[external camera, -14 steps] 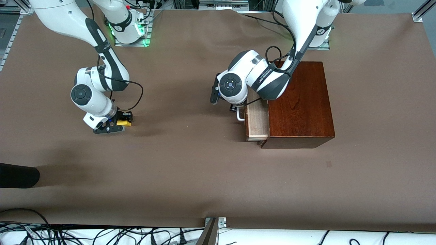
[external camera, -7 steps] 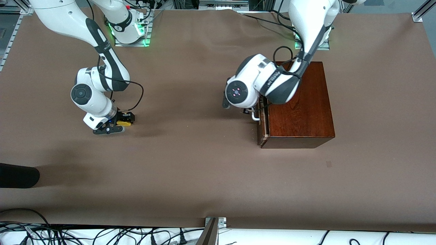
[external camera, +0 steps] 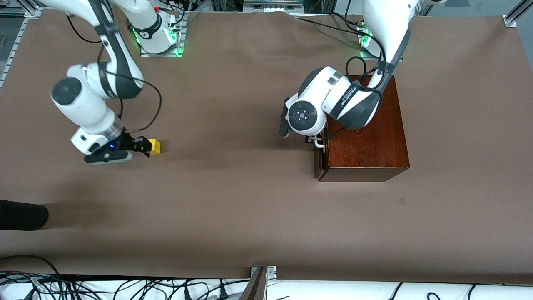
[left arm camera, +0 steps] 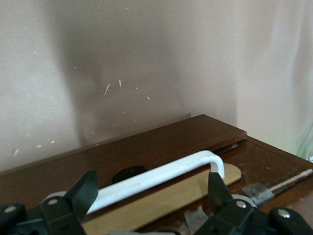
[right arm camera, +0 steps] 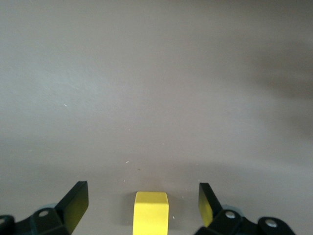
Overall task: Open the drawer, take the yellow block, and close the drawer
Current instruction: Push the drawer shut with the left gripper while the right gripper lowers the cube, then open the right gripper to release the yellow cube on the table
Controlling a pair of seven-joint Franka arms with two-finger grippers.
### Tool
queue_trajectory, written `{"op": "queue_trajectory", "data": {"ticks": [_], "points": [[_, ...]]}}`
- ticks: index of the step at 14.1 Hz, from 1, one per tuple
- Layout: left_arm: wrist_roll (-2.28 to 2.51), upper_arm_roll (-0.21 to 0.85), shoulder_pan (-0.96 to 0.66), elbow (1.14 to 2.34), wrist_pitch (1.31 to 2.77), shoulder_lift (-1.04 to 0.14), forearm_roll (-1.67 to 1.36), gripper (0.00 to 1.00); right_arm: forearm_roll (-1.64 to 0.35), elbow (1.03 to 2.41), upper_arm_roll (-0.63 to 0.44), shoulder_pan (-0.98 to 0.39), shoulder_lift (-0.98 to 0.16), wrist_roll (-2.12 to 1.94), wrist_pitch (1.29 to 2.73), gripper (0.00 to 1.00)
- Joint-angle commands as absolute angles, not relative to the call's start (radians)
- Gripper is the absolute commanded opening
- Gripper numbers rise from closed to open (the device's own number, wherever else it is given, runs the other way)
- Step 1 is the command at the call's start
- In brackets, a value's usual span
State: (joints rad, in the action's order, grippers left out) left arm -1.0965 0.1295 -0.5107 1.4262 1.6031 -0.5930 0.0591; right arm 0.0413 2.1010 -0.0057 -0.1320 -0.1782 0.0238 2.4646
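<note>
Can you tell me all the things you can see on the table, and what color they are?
wooden box: one, glossy dark reddish-brown, on the table toward the left arm's end.
drawer: one, dark front, pushed shut into the wooden box.
bar handle: one, white, on the drawer's front.
yellow block: one, bright yellow, on the table toward the right arm's end, out of the drawer.
table: one, covered in brown.
dark object: one, black, at the table's edge nearer the front camera; I cannot tell what it is.
left gripper: one, black, jaws open on either side of the bar handle.
right gripper: one, black, jaws open over the yellow block, not touching it.
</note>
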Motion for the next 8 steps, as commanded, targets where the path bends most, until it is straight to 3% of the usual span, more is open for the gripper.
{"op": "queue_trajectory", "data": {"ticks": [1, 5, 8], "points": [[-1.095, 0.132, -0.474, 1.434, 1.575, -0.477, 0.074, 1.00, 0.026, 2.028, 0.021, -0.118, -0.095, 0.012, 2.280, 1.00], [-1.094, 0.132, -0.356, 1.425, 1.522, -0.355, 0.002, 1.00, 0.026, 1.886, 0.034, -0.117, -0.009, 0.009, 2.038, 1.00], [-1.108, 0.130, -0.246, 1.352, 1.499, -0.333, 0.018, 1.00, 0.025, 1.769, 0.038, -0.118, 0.026, 0.008, 1.870, 1.00]]}}
